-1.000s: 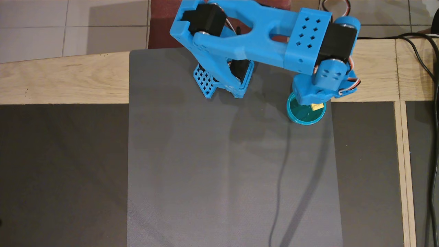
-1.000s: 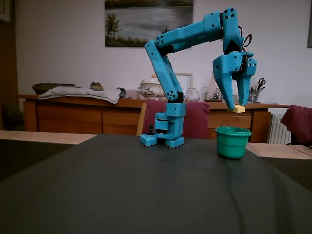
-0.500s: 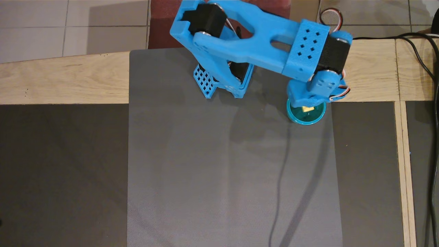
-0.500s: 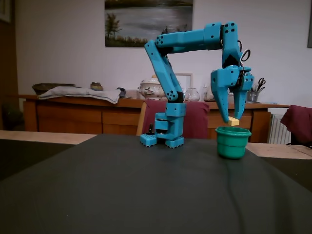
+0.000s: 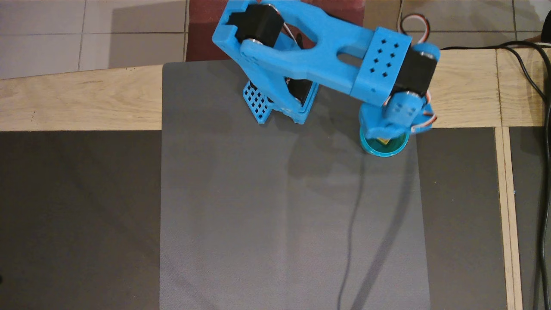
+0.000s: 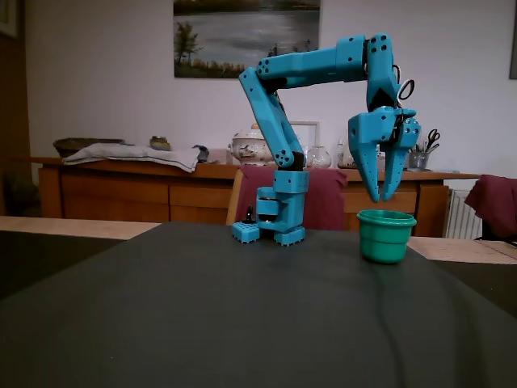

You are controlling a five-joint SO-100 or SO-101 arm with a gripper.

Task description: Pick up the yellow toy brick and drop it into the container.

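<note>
Yellow toy brick [image 5: 382, 142] shows in the overhead view as a small pale-yellow patch lying inside the container [image 5: 384, 151], a round teal cup standing on the grey mat [image 5: 258, 206] at about the 2 o'clock part of that view. Most of the brick is covered by the arm's wrist, so its exact lie cannot be told; in the fixed view the cup's wall [image 6: 385, 237] hides it completely. The blue gripper [image 6: 381, 196] hangs point-down straight above the cup's mouth, its tips clear of the rim, with the two fingers spread a little apart and nothing between them. From the cup, the arm's base [image 5: 280, 103] sits toward 10 o'clock in the overhead view, at the mat's far edge on the wooden table [image 5: 77, 101], and the upper links reach across from it to the wrist. Black cables [image 5: 540, 86] run down the table's right side at 3 o'clock.
</note>
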